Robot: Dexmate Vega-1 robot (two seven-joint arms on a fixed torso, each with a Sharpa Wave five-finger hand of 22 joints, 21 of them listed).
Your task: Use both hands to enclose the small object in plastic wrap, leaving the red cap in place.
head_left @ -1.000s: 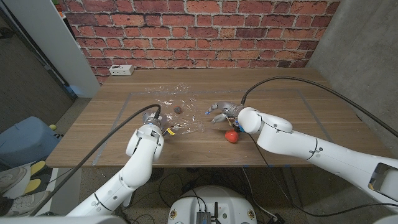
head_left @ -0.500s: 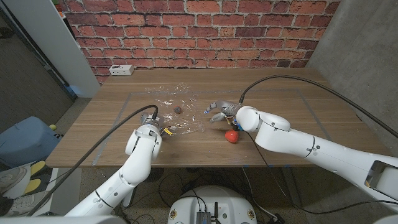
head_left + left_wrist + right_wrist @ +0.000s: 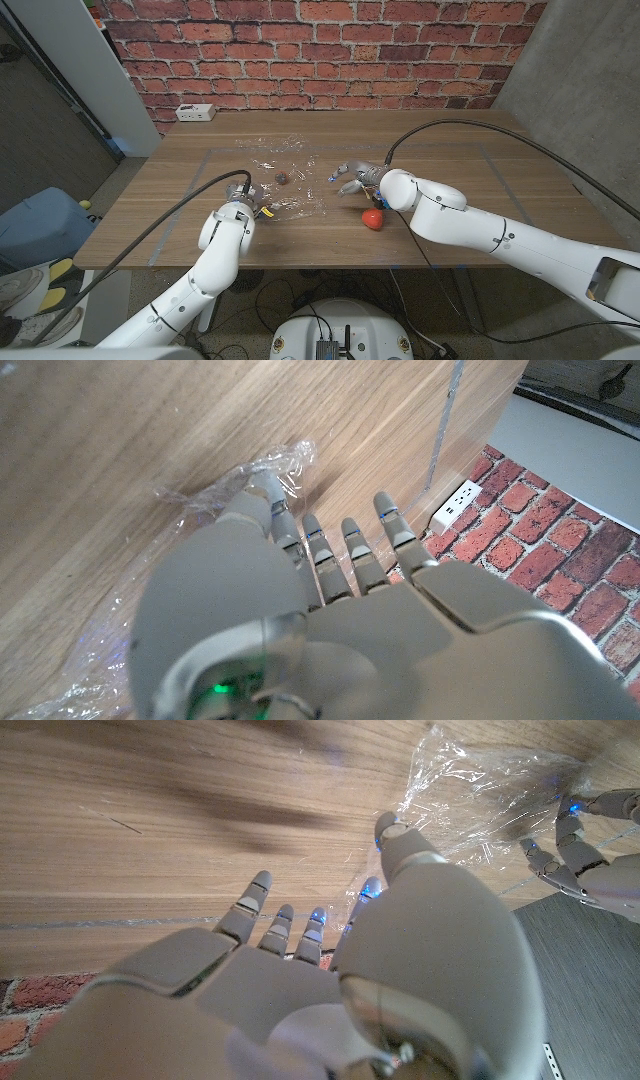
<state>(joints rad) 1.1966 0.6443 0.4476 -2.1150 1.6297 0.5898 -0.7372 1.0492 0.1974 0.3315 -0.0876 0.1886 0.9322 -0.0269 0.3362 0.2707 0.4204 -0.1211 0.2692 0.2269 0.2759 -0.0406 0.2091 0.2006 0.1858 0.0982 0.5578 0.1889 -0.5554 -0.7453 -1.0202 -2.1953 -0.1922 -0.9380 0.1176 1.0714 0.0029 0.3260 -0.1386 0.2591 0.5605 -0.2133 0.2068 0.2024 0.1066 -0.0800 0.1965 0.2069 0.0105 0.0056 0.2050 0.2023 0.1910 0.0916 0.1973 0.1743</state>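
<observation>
Plastic wrap (image 3: pixel 290 203) needs lifting evenly: your left hand (image 3: pixel 252 204) touches its edge, grip unclear, while your right hand (image 3: pixel 352 178), fingers apart, holds nothing.

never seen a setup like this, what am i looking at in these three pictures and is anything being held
It is a two-armed robot at a wooden table, each arm ending in a hand with fingers. One picture looks down from its head; the other two come from cameras on the wrists, looking along the back of each hand.

On the table lies a crumpled sheet of clear plastic wrap with a small dark object on it, and a red cap nearer the edge.

The left hand reaches onto the wrap's near edge; whether it grips is unclear. The right hand has its fingers spread at the wrap's other side, holding nothing.
</observation>
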